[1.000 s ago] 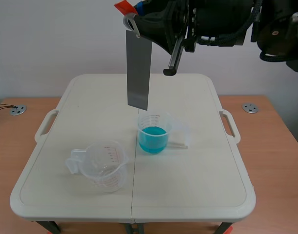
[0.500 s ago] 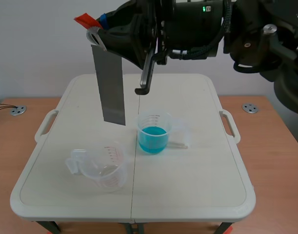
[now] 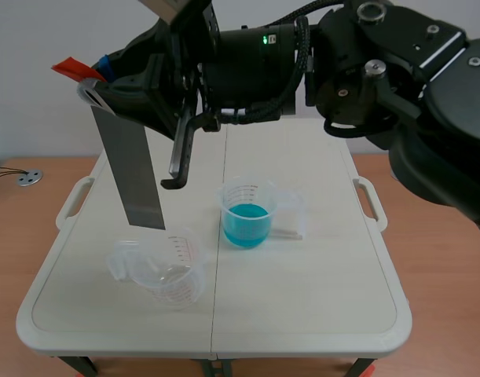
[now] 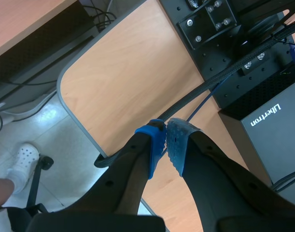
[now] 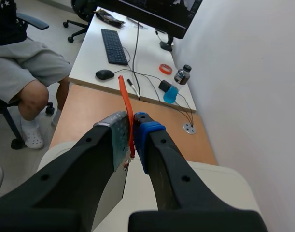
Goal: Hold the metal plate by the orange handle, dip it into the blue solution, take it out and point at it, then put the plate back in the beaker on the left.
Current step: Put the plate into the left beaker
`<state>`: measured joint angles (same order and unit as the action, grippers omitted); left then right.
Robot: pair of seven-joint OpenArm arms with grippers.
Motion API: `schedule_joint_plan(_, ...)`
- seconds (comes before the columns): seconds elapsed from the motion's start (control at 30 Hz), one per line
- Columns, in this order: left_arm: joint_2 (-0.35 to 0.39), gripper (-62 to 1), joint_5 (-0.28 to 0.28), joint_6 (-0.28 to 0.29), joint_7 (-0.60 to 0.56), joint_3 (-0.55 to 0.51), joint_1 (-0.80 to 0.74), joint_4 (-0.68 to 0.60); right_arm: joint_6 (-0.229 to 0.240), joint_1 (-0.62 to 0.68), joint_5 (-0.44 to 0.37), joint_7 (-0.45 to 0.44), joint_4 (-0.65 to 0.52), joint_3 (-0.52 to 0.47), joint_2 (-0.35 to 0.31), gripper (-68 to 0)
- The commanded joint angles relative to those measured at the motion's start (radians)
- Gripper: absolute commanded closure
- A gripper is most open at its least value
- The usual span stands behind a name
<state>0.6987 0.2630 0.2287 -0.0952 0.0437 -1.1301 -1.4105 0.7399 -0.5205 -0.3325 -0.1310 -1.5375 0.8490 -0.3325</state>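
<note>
I see grey metal plate (image 3: 133, 177) hanging in air, slightly tilted, orange handle (image 3: 71, 69) at top, lower edge close over rim of empty clear beaker (image 3: 165, 267) on worktop (image 3: 318, 298) left. Second beaker (image 3: 259, 196) upright near middle, blue solution (image 3: 246, 222) inside, apart from plate.

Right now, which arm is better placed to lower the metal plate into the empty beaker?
Right: the right gripper is shut on the orange handle, and the metal plate hangs over the empty beaker. The left gripper is shut on nothing, away from the table.
</note>
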Motion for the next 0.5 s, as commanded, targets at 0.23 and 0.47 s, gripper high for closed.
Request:
schedule_joint_plan(0.23, -0.005, -6.2, 0.003, 0.002, -0.008, -0.005, 0.003, -0.008, 0.006, -0.028, -0.012, 0.002, -0.012, 0.016, 0.009, -1.3)
schedule_joint_plan(0.47, -0.005, -6.2, 0.003, 0.002, 0.000, -0.005, 0.003, -0.008, 0.006, -0.027, -0.012, 0.014, -0.010, 0.016, 0.009, -1.3)
